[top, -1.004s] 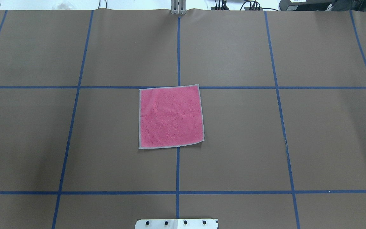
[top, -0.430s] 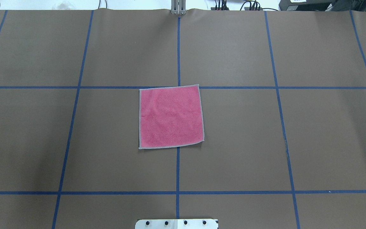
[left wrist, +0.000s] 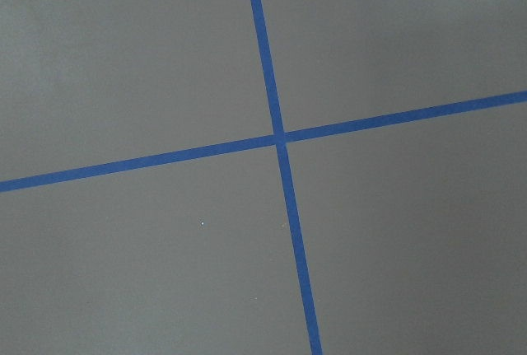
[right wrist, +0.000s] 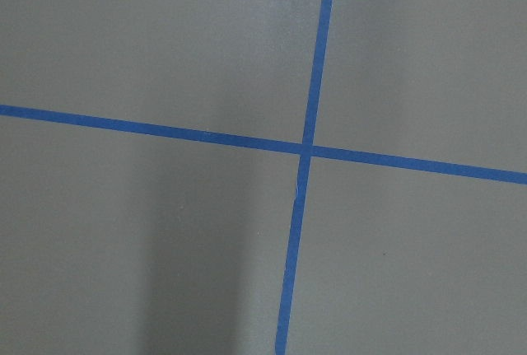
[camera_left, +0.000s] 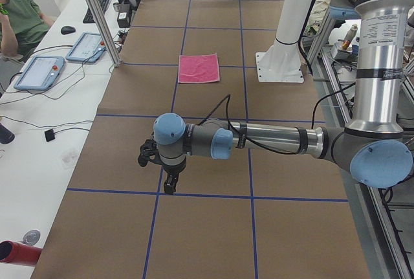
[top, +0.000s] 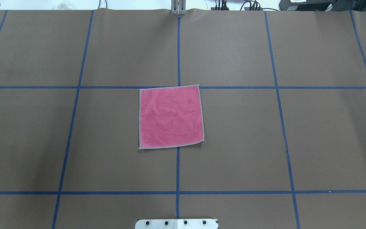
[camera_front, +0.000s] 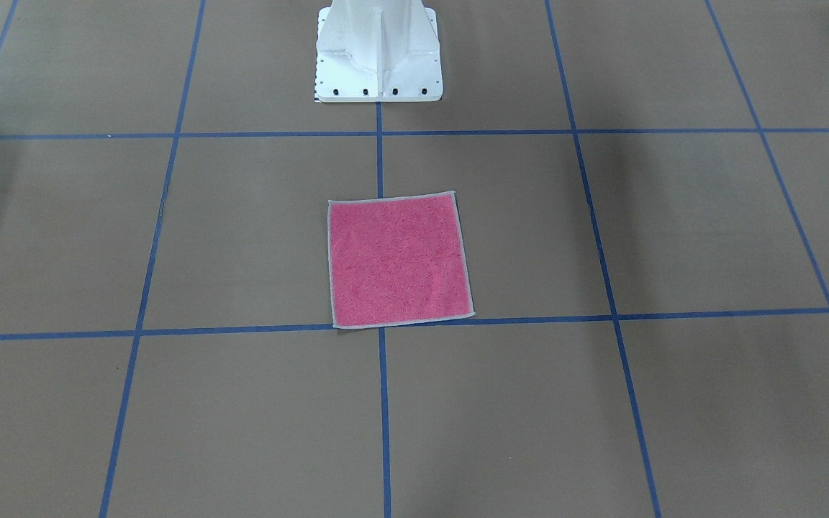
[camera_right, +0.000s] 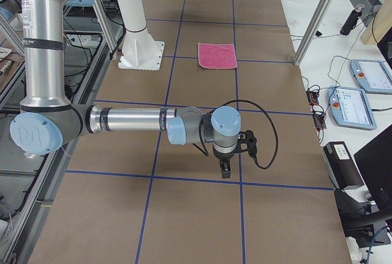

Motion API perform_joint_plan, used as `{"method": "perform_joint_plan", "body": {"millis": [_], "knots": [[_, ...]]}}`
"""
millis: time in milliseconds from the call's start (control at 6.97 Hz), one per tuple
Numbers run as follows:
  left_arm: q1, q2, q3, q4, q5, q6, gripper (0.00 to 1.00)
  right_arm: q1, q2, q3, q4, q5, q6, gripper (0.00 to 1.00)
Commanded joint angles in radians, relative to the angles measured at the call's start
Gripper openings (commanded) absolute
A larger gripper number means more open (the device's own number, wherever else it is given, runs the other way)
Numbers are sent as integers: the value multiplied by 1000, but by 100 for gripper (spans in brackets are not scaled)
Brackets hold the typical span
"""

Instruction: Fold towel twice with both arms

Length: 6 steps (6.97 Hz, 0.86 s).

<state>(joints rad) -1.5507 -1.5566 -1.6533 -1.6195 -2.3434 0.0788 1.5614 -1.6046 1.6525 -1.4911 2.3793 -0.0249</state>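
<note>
The towel (top: 170,117) lies flat and unfolded, pink face up, at the middle of the brown table; it also shows in the front-facing view (camera_front: 399,260) and both side views (camera_left: 199,68) (camera_right: 217,55). Both arms are stretched out low over the table ends, far from the towel. The left gripper (camera_left: 169,185) shows only in the exterior left view and the right gripper (camera_right: 225,167) only in the exterior right view, both pointing down; I cannot tell whether they are open or shut. The wrist views show only brown table and blue tape crosses.
The white pedestal (camera_front: 378,50) stands at the robot's side of the table, near the towel. Aluminium posts (camera_left: 97,13) (camera_right: 315,19) stand along the far edge. Tablets (camera_left: 39,72) (camera_right: 352,108) and an operator (camera_left: 16,13) are beyond it.
</note>
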Motion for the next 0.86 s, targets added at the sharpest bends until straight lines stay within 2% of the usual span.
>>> {"method": "perform_joint_plan", "body": {"millis": [0, 143, 287, 430, 574, 717], "knots": [[1, -96, 29, 59, 7, -5, 100, -29, 75, -5, -46, -2, 85, 100], [1, -214, 58, 179, 9, -10, 100, -55, 133, -5, -73, -6, 156, 100], [3, -291, 53, 219, 7, -64, 100, -90, 173, -7, -75, -8, 192, 100], [67, -322, 35, 190, 3, -145, 100, -140, 220, -5, -65, -6, 263, 100], [189, -330, 20, 82, 6, -212, 100, -235, 262, -5, -37, -11, 314, 100], [286, -332, 18, -18, 3, -413, 100, -301, 299, 15, -14, -43, 398, 100]]}}
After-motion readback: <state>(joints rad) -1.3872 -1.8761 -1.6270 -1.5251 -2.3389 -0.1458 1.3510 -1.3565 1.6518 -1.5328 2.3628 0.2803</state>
